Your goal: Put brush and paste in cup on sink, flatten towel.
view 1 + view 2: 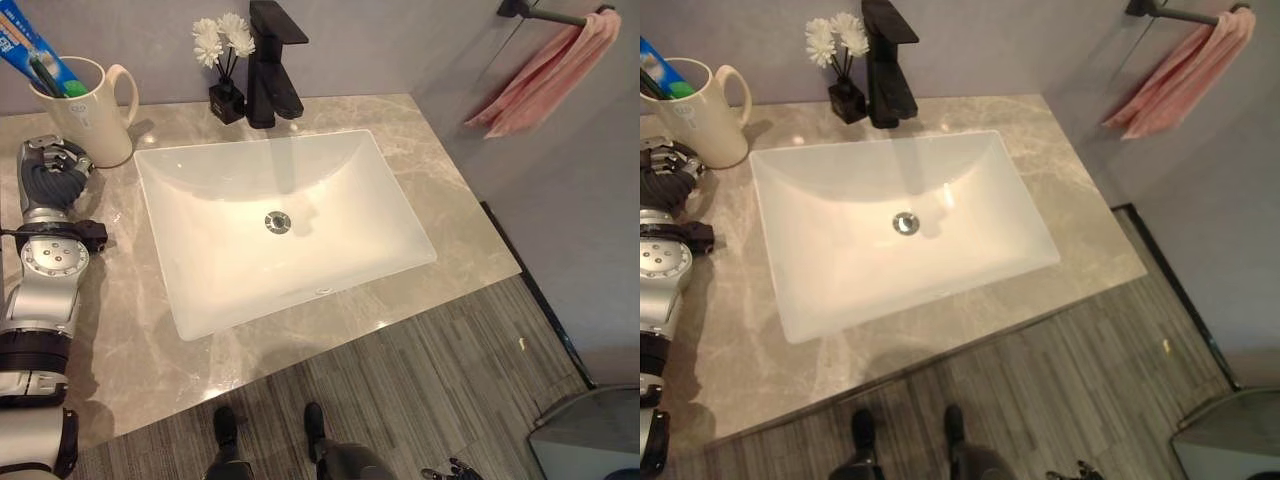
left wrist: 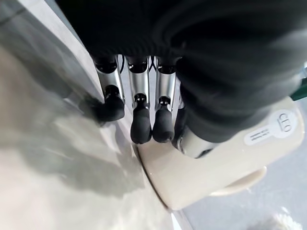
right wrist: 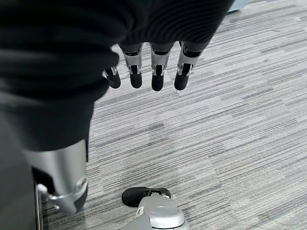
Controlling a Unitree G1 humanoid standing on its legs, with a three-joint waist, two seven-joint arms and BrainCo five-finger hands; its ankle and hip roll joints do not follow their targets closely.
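At the upper left of the left eye view the cream cup (image 1: 84, 112) stands on the marble counter (image 1: 440, 200), with the toothpaste tube (image 1: 25, 47) and a green-handled brush (image 1: 52, 78) already upright inside it. Just below the cup, the left hand (image 1: 52, 172) rests over the counter; its wrist view shows the fingers (image 2: 140, 125) curled closed, their tips near the cup's base, clasping nothing. The right hand (image 3: 148, 72) hangs slack above the striped floor (image 3: 230, 120), fingers loose and empty.

Upper right, the pink towel (image 1: 548, 75) hangs bunched and skewed from a dark wall bar (image 1: 545, 14), well apart from both hands. This looks like the remaining job. The cloth should be light, soft and floppy, so it will likely drape rather than hold shape. Pinching a lower hanging edge and drawing it sideways along the bar seems the best hold.
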